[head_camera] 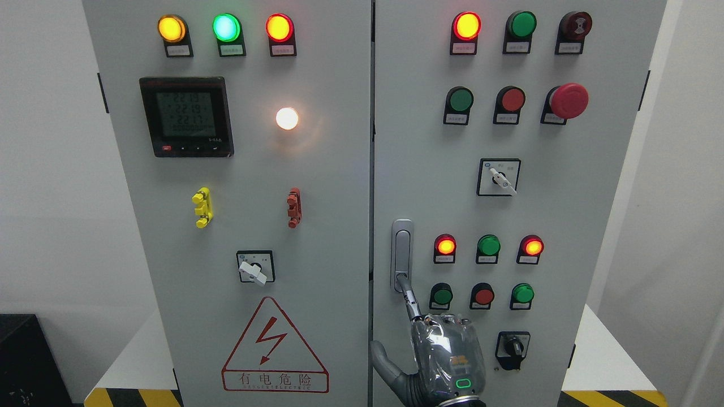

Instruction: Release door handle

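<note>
The silver door handle [401, 249] stands upright in its recess at the left edge of the right cabinet door [565, 215], and it looks flush with the panel. My right hand [447, 356] comes up from the bottom edge just below it, back of the hand towards the camera. Its index finger [410, 299] is stretched up and left, with the tip touching the handle's lower end. The other fingers are curled at the knuckles and the thumb [384, 362] sticks out to the left. Nothing is grasped. My left hand does not show.
Both doors of the grey cabinet look closed along the middle seam [372, 169]. Lamps, push buttons and a black rotary switch [513, 347] lie right of the hand, and a red mushroom button [568, 100] sits higher up. The left door carries a meter [186, 116] and a warning triangle [274, 347].
</note>
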`<act>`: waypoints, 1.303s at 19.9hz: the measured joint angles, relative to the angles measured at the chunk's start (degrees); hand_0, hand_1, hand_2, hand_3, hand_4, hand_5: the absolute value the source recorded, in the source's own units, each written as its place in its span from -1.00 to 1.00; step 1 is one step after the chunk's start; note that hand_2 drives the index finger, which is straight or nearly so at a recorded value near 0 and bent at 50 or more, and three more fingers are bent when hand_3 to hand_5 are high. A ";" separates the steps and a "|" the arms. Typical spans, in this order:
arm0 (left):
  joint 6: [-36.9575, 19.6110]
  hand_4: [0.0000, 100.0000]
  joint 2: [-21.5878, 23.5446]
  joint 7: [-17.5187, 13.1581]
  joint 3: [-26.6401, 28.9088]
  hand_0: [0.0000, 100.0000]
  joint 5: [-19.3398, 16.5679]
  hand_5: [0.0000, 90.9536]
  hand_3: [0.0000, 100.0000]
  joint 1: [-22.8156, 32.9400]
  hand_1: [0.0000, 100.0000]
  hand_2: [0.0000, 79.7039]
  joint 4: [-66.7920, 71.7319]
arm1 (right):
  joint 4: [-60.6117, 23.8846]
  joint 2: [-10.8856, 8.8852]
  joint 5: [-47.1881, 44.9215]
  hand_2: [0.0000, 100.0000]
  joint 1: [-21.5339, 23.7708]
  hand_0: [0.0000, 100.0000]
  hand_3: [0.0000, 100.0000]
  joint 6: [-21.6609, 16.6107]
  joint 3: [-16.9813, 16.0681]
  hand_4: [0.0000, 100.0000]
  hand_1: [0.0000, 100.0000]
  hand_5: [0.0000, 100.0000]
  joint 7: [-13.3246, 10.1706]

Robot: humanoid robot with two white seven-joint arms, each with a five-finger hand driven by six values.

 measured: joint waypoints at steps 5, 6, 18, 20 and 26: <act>0.00 -0.98 0.00 0.00 0.00 -1.00 0.00 -1.00 -0.82 0.00 -1.00 -0.94 0.00 | -0.14 0.00 0.00 -1.00 0.13 -0.38 1.00 0.00 0.01 1.00 -0.51 0.98 0.12; 0.00 -0.97 0.00 0.00 0.00 -1.00 0.00 -1.00 -0.82 0.00 -1.00 -0.94 0.00 | -0.18 0.00 0.00 -1.00 0.21 -0.39 1.00 0.00 0.01 1.00 -0.51 0.98 0.13; 0.00 -0.98 0.00 0.00 0.00 -1.00 0.00 -1.00 -0.83 0.00 -1.00 -0.94 0.00 | -0.17 0.01 0.00 -1.00 0.96 -0.39 1.00 0.00 0.02 1.00 -0.52 0.98 0.20; 0.00 -0.98 0.00 0.00 0.00 -1.00 0.00 -1.00 -0.82 0.00 -1.00 -0.94 0.00 | -0.14 0.01 0.00 -1.00 0.99 -0.39 1.00 0.00 0.02 1.00 -0.52 0.98 0.20; 0.00 -0.98 0.00 0.00 0.00 -1.00 0.00 -1.00 -0.83 0.00 -1.00 -0.94 0.00 | -0.17 0.01 0.00 -1.00 1.07 -0.39 1.00 0.00 0.02 1.00 -0.52 0.98 0.22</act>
